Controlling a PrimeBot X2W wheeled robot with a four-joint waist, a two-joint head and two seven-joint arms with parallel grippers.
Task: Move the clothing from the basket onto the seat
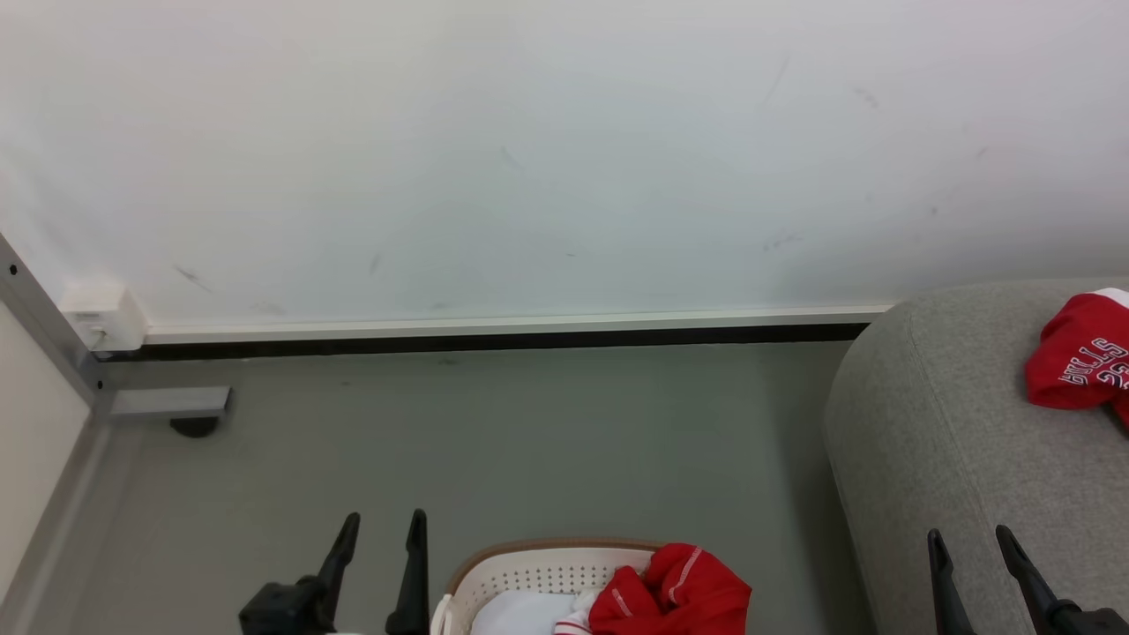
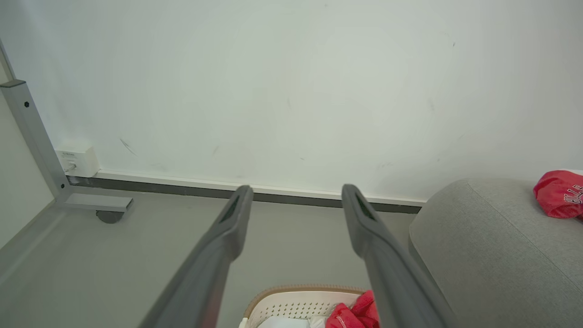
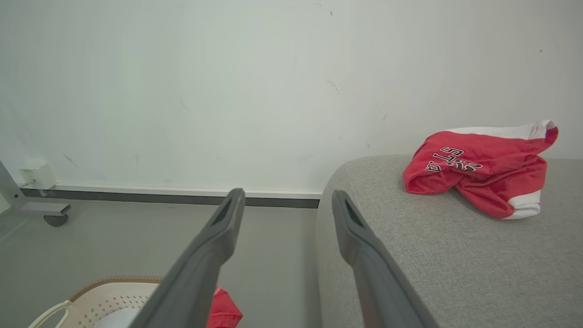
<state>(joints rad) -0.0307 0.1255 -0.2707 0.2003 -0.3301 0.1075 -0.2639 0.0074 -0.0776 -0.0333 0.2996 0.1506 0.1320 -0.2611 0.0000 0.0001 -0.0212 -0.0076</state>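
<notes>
Either side of the basket (image 1: 529, 549), your left pincer (image 1: 385, 516) and right pincer (image 1: 968, 532) gaped empty.
One garment (image 1: 1078, 363) lay on the seat (image 1: 953, 441); clothing (image 1: 679, 593) awaited inside.

Two grippers are in view, the left gripper (image 1: 385, 520) and the right gripper (image 1: 968, 538), each with two dark fingers, four in all. There is one white basket (image 1: 529, 549) and one grey seat (image 1: 953, 441). Two red garments are counted: one garment in the basket (image 1: 679, 591) and one garment on the seat (image 1: 1080, 366). White trim also shows in the basket. By the wall are one white wall box (image 1: 101, 317), one grey metal bar (image 1: 168, 401) and one dark caster (image 1: 194, 428).
</notes>
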